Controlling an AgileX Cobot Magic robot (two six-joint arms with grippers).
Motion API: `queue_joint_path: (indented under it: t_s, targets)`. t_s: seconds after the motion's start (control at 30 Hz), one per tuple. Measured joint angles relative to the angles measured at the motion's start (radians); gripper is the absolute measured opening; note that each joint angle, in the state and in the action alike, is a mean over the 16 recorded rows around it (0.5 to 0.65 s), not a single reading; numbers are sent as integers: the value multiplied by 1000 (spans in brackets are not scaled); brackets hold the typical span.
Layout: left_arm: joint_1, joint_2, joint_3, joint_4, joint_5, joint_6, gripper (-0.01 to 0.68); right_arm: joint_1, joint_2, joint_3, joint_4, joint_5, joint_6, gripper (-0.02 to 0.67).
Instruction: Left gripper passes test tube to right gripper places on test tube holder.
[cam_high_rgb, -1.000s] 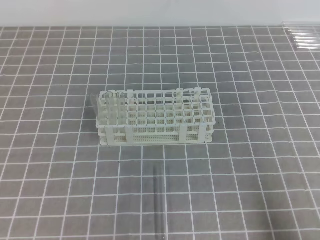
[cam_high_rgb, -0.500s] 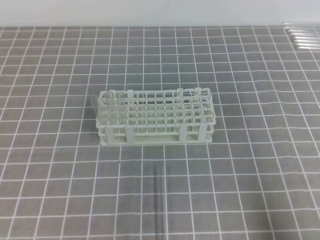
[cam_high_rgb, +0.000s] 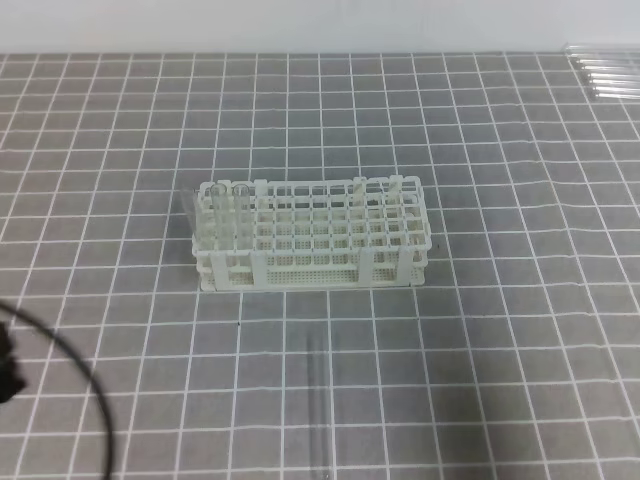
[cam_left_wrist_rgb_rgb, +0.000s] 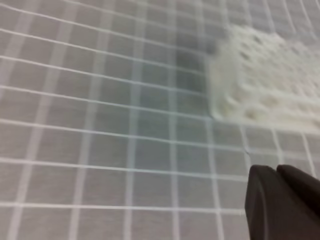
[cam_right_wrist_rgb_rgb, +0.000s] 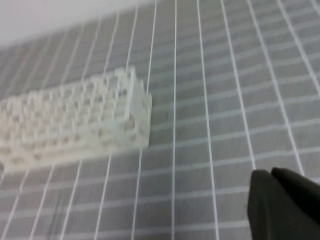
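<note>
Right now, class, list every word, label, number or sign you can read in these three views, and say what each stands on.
None: no readable text shows in any view.
The white test tube holder carries no visible label or numbering.
The grey mat bears only plain white grid lines.
The clear test tube lying in front of the holder shows no markings.
Both wrist views are blurred and show no print.

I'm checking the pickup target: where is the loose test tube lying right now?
In the exterior high view the test tube lies flat on the gridded mat, near the bottom edge at centre, in front of the test tube holder and apart from it.
</note>
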Motion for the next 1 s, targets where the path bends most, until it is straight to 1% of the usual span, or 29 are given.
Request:
queue_joint_path:
  t_s: [0.17, 0.23, 0.3, 0.4, 0.57, 0.7, 0.87, 1.0]
  targets:
    - [-79, 193, -103, -182, 71, 231, -2, 0, 128, -90, -63, 132, -3, -13]
    - [-126, 270, -138, -241, 73, 293, -2, 0, 162, -113, -80, 173, -8, -13]
    - [-177, 349, -171, -286, 69, 334, -2, 0, 188, -131, -92, 207, -14, -13]
    - [-260, 472, -223, -325, 61, 354, -2, 0, 214, -146, -106, 242, -23, -13]
    - [-405, 687, -340, -310, 85, 297, -2, 0, 230, -150, -115, 265, -39, -13]
    - [-513, 850, -458, -260, 146, 217, -2, 0, 231, -150, -113, 274, -49, -13]
    - [-602, 1006, -600, -174, 265, 113, -2, 0, 231, -150, -113, 286, -50, -13]
    - [-647, 1085, -685, -105, 358, 49, 9, 0, 231, -150, -113, 291, -51, -13]
